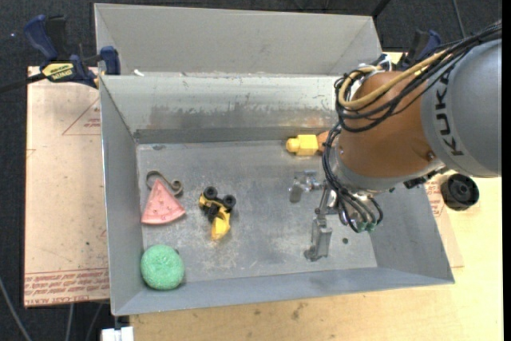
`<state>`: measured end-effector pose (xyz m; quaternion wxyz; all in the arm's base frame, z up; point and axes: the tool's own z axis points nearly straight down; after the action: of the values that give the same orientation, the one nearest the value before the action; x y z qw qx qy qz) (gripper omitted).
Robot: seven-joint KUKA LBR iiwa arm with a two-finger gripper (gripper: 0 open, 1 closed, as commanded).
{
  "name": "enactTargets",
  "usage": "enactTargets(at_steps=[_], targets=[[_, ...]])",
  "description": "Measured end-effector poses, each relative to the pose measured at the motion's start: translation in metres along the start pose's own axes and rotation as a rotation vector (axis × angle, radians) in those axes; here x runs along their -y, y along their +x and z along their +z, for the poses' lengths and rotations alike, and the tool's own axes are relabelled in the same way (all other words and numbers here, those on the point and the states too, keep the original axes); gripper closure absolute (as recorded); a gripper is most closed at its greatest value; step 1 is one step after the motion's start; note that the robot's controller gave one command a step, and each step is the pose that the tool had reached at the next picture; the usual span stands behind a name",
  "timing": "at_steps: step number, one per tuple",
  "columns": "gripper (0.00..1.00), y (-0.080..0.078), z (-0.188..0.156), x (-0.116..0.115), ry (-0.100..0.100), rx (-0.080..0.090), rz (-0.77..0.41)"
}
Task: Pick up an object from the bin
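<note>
From the camera view, the arm (473,112) comes in over the right rim of the bin (239,104), and its orange cover (383,136) hangs above the right part of the floor. Below the cover the gripper (311,216) points down at the floor right of the middle. Its fingers (319,242) are spread apart, one nearer the far wall and one nearer the near wall, with only bare metal floor between them, so it is released and grasps nothing.

The closest thing is a small yellow block (303,144). It lies at the foot of the far wall, just beside the edge of the orange cover and beyond the far finger, and its right end is hidden behind the cover.

The other things are well apart from the gripper on the left half of the floor. A yellow and black toy (216,213) lies left of the middle. A pink wedge (162,204) lies near the left wall. A green ball (163,266) sits in the near left corner, close to both walls.

A wide stretch of bare floor lies open between the toy and the gripper, and also along the near wall.
</note>
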<state>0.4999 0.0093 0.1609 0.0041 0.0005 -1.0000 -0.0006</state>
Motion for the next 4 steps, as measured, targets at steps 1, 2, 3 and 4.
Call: enactTargets(at_steps=[1,2,3,4], targets=[[0.00,-0.002,-0.004,0.000,0.000,0.009,0.001],[0.00,-0.007,0.009,-0.034,0.002,0.009,-0.049],[0.00,-0.003,0.050,-0.066,-0.001,0.010,-0.068],[0.00,-0.001,0.058,-0.070,0.000,0.008,-0.067]])
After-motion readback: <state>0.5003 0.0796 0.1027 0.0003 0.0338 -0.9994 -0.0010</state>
